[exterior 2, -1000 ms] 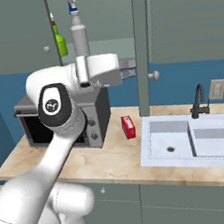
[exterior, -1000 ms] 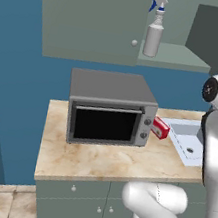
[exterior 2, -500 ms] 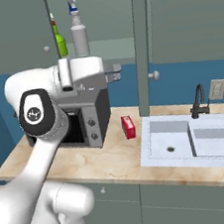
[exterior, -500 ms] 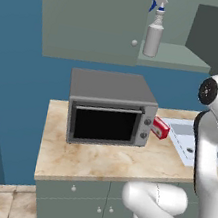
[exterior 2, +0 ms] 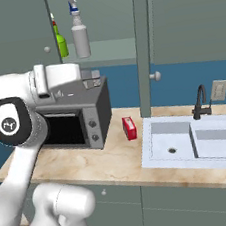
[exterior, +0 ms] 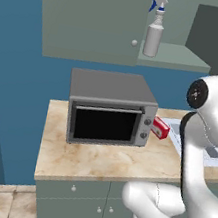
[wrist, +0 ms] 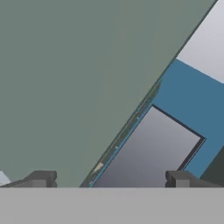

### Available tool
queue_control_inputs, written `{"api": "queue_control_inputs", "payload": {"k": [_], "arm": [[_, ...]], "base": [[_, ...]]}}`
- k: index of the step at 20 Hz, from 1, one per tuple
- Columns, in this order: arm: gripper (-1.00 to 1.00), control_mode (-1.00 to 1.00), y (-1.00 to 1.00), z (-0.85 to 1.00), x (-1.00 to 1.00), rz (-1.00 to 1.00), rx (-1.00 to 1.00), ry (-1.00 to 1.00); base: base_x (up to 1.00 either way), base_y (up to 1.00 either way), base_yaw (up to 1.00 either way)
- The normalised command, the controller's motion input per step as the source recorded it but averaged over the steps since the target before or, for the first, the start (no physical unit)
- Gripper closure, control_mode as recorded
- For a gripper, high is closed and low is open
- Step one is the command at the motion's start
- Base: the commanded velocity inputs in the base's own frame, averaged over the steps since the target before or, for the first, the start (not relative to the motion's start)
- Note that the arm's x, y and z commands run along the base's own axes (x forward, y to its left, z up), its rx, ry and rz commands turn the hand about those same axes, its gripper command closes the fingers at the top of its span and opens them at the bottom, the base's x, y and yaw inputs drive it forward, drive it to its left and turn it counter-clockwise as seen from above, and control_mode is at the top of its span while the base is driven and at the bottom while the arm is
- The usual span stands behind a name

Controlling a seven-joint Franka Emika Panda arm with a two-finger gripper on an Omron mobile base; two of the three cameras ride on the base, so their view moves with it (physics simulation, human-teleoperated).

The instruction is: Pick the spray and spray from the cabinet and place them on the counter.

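A grey toaster oven (exterior: 110, 110) is sitting with its dark glass door facing forward and two knobs down its right side. A flat red box (exterior 2: 129, 128) is standing just right of the oven, between it and the pale sink basin (exterior 2: 197, 143). A black faucet (exterior 2: 200, 102) is rising behind the basin, with a wall outlet (exterior 2: 219, 90) showing beside it on the blue wall (exterior: 12, 94). Grey-green base cupboards (exterior: 79, 202) are running below.

Rendered domestic kitchen. Evidenced by beige marbled counter (exterior 2: 116, 160) over grey-green base cupboards (exterior: 84, 203), toaster oven (exterior: 108, 108) at centre, sink (exterior 2: 194, 142) with dark tap (exterior 2: 200, 101) at 3 o'clock, wall cabinet (exterior: 91, 16) at 12 o'clock.
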Motion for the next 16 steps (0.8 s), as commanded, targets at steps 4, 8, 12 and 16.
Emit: {"api": "queue_control_inputs", "payload": {"k": [4,8,12,16], "arm": [[-1.0,-1.0,0.38,0.0,-0.09,0.16,0.09,0.03],[-1.0,-1.0,0.41,0.01,-0.14,0.2,0.12,0.0],[-1.0,-1.0,0.47,0.0,-0.05,0.24,0.15,0.0],[-1.0,-1.0,0.45,-0.04,0.02,0.29,0.19,0.0]], "base": [[0.0,0.0,0.0],[0.0,0.0,0.0],[0.0,0.0,0.0],[0.0,0.0,0.0]]}}
